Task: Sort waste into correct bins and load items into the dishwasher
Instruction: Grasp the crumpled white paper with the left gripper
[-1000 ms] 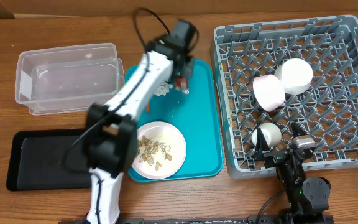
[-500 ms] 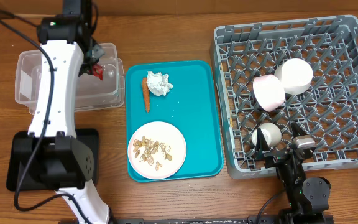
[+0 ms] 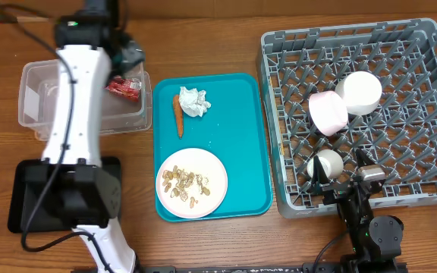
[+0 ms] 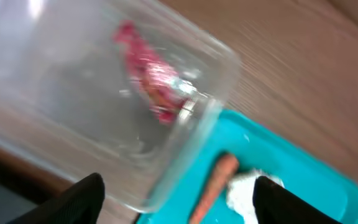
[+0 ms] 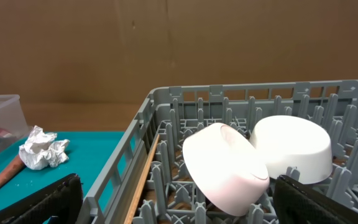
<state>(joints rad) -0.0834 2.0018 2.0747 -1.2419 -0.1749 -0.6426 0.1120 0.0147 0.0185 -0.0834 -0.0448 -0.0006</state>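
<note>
The red snack wrapper [image 3: 124, 88] [image 4: 151, 81] lies loose inside the clear tub [image 3: 51, 114] [image 4: 55, 112]. My left gripper [image 3: 130, 55] [image 4: 179, 208] hovers above the tub's right end, open, with nothing between its fingers. The carrot [image 3: 178, 115] [image 4: 215, 186] and the paper wad [image 3: 193, 101] [image 4: 244, 190] rest on the teal tray [image 3: 241, 152]. Food scraps cover the white plate [image 3: 192, 182]. In the grey dish rack [image 3: 423, 45] [image 5: 142, 124] sit a pink bowl [image 3: 328, 112] [image 5: 225, 168], a white bowl [image 3: 359, 92] [image 5: 291, 146] and a small cup [image 3: 325, 163]. My right gripper [image 3: 359, 182] [image 5: 179, 208] stands open at the rack's near edge.
The black tray [image 3: 25, 201] lies at the front left, partly under the left arm's base. The left arm spans from there up across the tub. The teal tray sits between the tub and the rack.
The left gripper carried the red wrapper from the teal tray over the clear tub and opened; the wrapper now lies in the tub. The right arm has not moved.
</note>
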